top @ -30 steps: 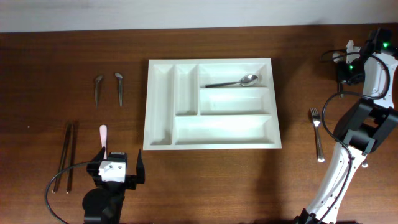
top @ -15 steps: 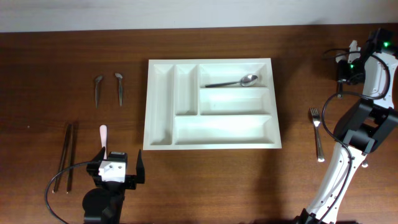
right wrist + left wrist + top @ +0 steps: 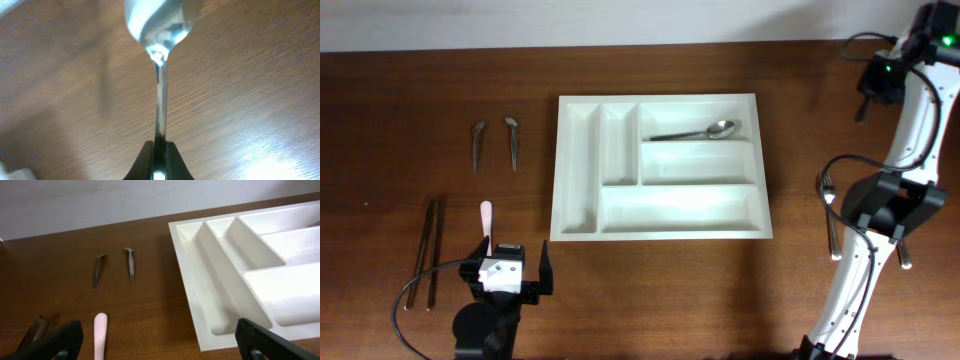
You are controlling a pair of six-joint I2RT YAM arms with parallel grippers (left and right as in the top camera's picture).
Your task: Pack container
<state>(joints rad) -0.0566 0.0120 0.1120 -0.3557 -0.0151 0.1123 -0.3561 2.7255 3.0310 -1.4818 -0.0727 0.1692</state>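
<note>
overhead: right arm [image 3: 918, 100] has swung toward the far corner, jaws pinching a spoon [image 3: 159, 30]; left jaws gape empty.

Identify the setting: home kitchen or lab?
Probably a lab bench staged for cutlery sorting, not a kitchen: wooden table against a plain wall, left arm and right arm, white container with chopsticks and a fork lying outside it.
</note>
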